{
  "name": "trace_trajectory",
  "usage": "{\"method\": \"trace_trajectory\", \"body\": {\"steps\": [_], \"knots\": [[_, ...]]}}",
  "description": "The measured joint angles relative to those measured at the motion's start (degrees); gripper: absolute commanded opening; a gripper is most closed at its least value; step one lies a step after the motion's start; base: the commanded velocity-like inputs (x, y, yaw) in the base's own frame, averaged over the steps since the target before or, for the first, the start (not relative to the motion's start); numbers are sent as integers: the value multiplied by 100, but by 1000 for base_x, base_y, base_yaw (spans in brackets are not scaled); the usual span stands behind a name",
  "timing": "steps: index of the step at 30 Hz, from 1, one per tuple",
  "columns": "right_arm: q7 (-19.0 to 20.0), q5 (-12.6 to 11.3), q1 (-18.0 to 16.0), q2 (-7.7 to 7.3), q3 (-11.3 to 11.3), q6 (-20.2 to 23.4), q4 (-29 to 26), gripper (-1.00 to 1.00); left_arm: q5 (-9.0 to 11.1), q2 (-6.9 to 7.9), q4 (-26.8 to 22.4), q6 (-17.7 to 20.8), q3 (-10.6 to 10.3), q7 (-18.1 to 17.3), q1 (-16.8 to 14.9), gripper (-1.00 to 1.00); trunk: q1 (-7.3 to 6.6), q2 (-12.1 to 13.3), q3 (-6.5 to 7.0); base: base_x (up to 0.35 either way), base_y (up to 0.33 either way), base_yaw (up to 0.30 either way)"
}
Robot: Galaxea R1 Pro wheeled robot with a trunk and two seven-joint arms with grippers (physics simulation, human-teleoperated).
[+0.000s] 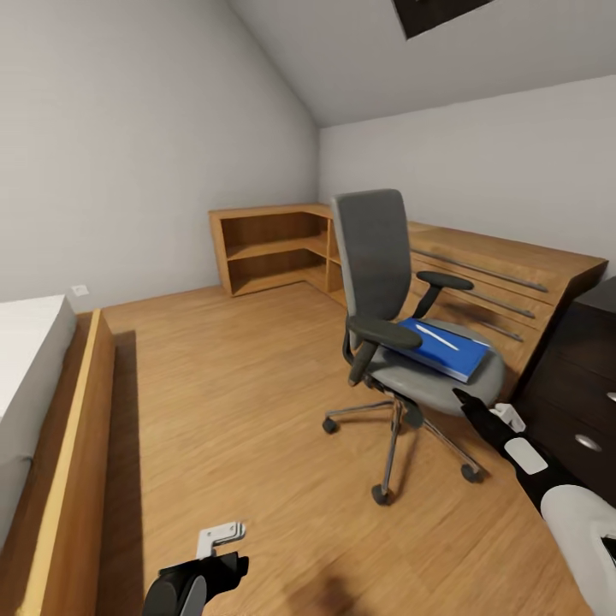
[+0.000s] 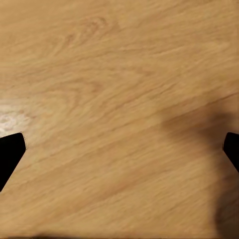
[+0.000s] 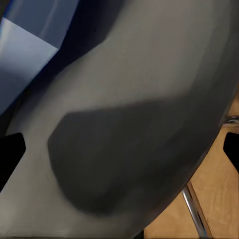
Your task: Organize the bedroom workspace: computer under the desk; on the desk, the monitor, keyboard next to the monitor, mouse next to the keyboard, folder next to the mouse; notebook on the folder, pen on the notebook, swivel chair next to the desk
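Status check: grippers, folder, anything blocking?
Left gripper open over bare floor. Right gripper open, at chair seat edge. Folder on seat, white pen on top. Armrest beside folder.

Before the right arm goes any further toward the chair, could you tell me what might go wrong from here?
1. The right gripper is at the seat edge; the chair stands on castors, so a nudge could roll it away.
2. A white pen lies loose on the blue folder; tilting the folder could make it slide off.
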Motion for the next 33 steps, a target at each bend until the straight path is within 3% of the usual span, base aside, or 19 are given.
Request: {"method": "trace_trajectory", "body": {"steps": [6,21,26,33], "knots": [[1,-2,0,-6,2,2,-8,100,-3,-15,4,0,-1,5,1,100,-2,0,-15,172,0,148],[34,29,3,-8,38,-8,-21,100,-11,-17,6,-5,-8,-2,0,100,-1,0,-18,176,0,4],[38,28,2,-8,37,-7,-26,100,-10,-17,7,-1,-10,-1,-3,100,0,0,-18,-4,0,0],[31,5,1,-8,33,1,-21,100,-10,-17,7,7,-10,-8,-1,100,3,0,-18,-266,0,0]]}}
